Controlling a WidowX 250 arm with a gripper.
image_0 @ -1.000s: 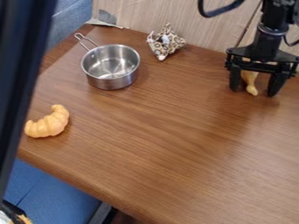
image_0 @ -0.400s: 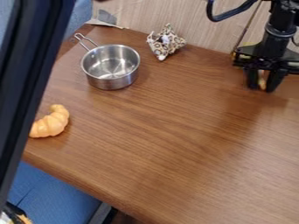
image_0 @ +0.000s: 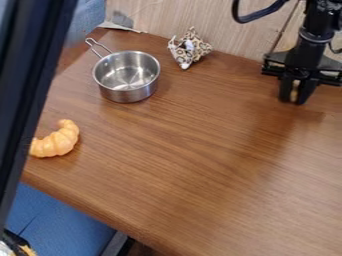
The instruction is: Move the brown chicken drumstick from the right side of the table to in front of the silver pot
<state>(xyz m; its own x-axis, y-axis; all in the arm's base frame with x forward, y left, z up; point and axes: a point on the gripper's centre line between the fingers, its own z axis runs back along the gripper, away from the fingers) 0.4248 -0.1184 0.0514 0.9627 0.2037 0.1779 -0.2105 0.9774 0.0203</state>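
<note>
I find my fingers [image_0: 285, 90] clamped on a small tan object [image_0: 294, 92] near the back of the counter [image_0: 194, 155], well apart from the steel pot [image_0: 130, 94]; its narrow body could twist loose if gripped off-centre.

The pot [image_0: 125, 77] is silver, the croissant [image_0: 56, 141] golden-orange, the cloth [image_0: 189, 48] brown-and-white patterned, the fingers [image_0: 308, 91] black.

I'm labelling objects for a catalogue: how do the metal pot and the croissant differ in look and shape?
The pot is silvery; the croissant is golden-orange. The pot is round, hollow and handled; the croissant is curved and ridged. Both rest on the table.
</note>
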